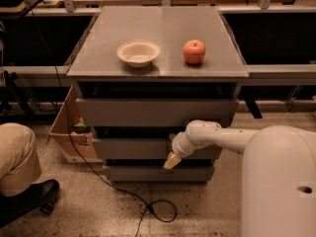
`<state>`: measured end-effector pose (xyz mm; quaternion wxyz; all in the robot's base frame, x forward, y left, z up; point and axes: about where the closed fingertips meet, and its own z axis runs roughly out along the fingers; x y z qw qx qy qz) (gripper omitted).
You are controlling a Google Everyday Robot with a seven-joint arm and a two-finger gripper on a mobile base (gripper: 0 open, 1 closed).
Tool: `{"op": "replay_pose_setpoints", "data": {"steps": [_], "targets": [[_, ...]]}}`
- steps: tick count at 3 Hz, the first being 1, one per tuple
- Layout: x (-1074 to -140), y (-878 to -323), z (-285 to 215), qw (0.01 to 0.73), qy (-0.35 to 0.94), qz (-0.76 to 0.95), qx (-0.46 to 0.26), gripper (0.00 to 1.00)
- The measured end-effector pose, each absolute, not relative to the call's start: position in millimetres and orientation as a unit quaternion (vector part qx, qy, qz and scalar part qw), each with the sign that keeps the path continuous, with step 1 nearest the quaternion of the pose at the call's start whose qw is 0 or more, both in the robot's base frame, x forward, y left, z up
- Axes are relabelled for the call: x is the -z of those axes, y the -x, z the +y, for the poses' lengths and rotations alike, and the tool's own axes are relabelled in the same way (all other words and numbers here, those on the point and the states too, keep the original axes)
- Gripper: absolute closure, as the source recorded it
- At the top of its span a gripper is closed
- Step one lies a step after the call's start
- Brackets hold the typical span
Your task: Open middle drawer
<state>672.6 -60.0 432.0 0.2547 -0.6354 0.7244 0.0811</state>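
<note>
The middle drawer [133,148] is a plain grey flat front in the grey cabinet, between a taller top drawer [148,112] and a narrower bottom drawer [148,173]. It looks shut or nearly flush. My gripper [171,161] is at the end of the white arm, with its tan tip at the lower edge of the middle drawer front, right of centre.
On the cabinet top [98,58] stand a white bowl [138,53] and a red apple [194,52]. A cardboard box [71,132] stands left of the cabinet. A black cable [148,206] runs on the floor. A person's leg and shoe [22,181] are at lower left.
</note>
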Motion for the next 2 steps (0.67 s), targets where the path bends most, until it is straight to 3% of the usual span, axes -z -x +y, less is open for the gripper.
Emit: {"op": "replay_pose_setpoints", "data": {"steps": [1, 2], "targets": [[-445.3, -642.0, -62.6, 0.257, 0.635, 0.724, -0.084, 0.53], [-454.0, -605.7, -63.7, 0.251, 0.635, 0.725, -0.093, 0.64]]}}
